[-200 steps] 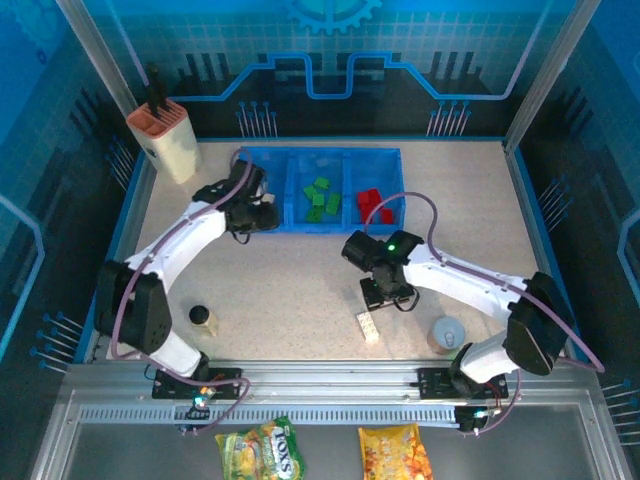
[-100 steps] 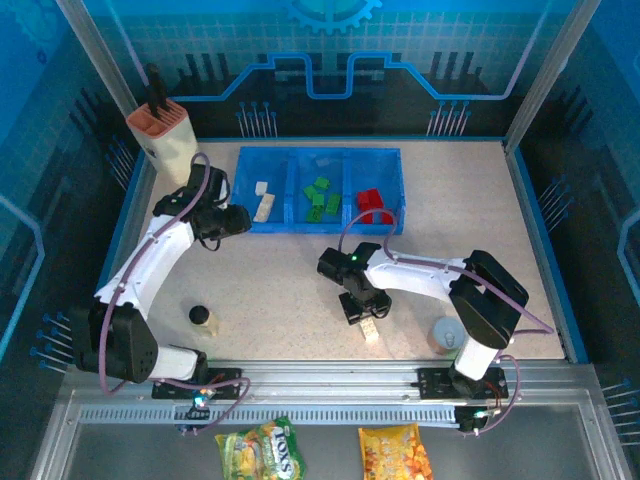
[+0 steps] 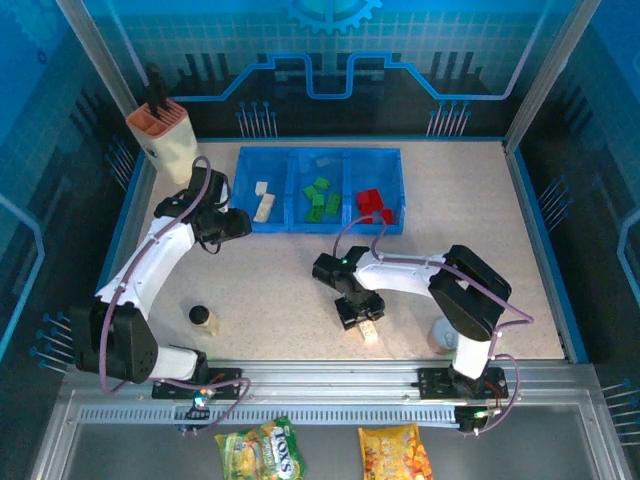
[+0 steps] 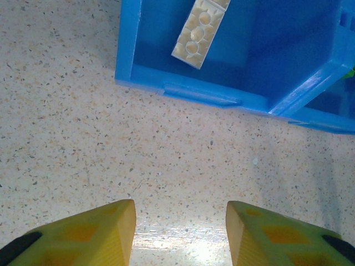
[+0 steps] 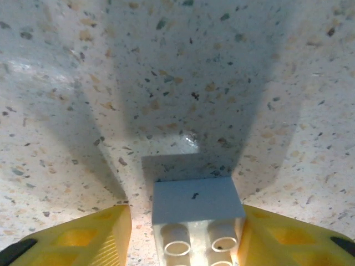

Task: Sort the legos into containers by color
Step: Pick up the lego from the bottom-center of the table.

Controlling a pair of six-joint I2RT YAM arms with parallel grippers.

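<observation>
Cream lego (image 5: 197, 213), on bench well in front of blue tray (image 3: 300, 229), is straddled by right fingers (image 5: 83, 235), apart, unclamped, for pickup. Left fingers (image 4: 83, 233) held apart, empty, beside tray's cream compartment (image 4: 260, 61).

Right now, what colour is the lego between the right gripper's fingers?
Cream-white lego, clearest in the right wrist view.

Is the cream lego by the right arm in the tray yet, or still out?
Out. The cream-white plastic brick lies on the speckled table inside the open right claw, well short of the blue plastic tray.
</observation>
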